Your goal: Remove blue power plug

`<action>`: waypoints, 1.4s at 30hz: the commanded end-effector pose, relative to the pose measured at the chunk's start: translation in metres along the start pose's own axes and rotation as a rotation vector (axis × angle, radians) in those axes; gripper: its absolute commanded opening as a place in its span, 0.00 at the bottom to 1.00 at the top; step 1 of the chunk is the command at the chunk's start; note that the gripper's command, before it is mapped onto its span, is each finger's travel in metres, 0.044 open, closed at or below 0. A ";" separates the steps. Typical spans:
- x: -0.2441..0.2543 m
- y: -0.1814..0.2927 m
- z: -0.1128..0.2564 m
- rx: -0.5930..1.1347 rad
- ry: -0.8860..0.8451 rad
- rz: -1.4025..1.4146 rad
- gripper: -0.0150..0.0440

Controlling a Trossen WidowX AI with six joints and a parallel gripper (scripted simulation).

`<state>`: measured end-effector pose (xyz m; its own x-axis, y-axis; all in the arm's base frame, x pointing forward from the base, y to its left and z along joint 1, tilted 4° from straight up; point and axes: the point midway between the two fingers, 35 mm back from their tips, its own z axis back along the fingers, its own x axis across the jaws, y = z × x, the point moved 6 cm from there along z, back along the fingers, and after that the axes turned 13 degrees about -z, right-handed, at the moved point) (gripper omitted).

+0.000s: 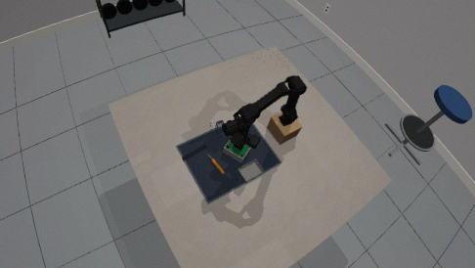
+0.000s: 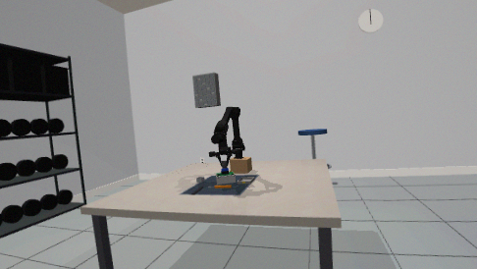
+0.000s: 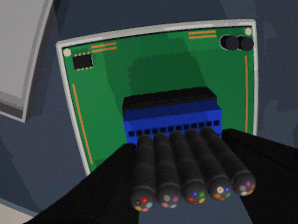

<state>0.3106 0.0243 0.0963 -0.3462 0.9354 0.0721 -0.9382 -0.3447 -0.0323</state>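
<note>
On the navy mat [image 1: 195, 177] [image 2: 212, 188] [image 3: 35, 165] — grey tray [image 1: 250, 170] [image 3: 22, 55] near board [image 1: 237, 149] [image 2: 226, 180] [image 3: 110, 65] | orange tool [image 1: 218, 166] [image 2: 223, 187] beside | claw [image 1: 239, 146] [image 2: 225, 170] [image 3: 178, 147] — partly closed, gripping blue plug [image 2: 225, 171] [image 3: 172, 121]

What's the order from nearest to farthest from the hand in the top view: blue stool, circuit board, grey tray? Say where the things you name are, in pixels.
1. Circuit board [image 1: 241, 153] [image 2: 226, 180] [image 3: 105, 115], right below the hand [image 1: 240, 145] [image 2: 225, 169] [image 3: 178, 147].
2. Grey tray [image 1: 250, 170] [image 2: 248, 180] [image 3: 22, 60], on the mat [image 1: 210, 191] [image 2: 195, 188] [image 3: 30, 150], just past the board.
3. Blue stool [image 1: 453, 104] [image 2: 312, 132], off the table [image 1: 313, 205] [image 2: 290, 196], at picture right.

On the worktop [image 1: 323, 181] [image 2: 294, 196] before you, note the dark blue mat [image 1: 197, 179] [image 2: 201, 189] lying flat. Near the mat, well inside the worktop's edges, locate the wooden block [image 1: 284, 132] [image 2: 240, 165], which rests directly on the surface.
</note>
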 end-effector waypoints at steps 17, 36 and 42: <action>0.000 0.000 0.009 0.000 0.004 -0.003 0.25; 0.000 0.000 0.023 0.000 0.004 -0.003 0.25; 0.000 0.000 0.018 0.000 0.004 -0.003 0.25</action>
<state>0.3128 0.0239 0.1030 -0.3458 0.9353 0.0746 -0.9382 -0.3458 -0.0129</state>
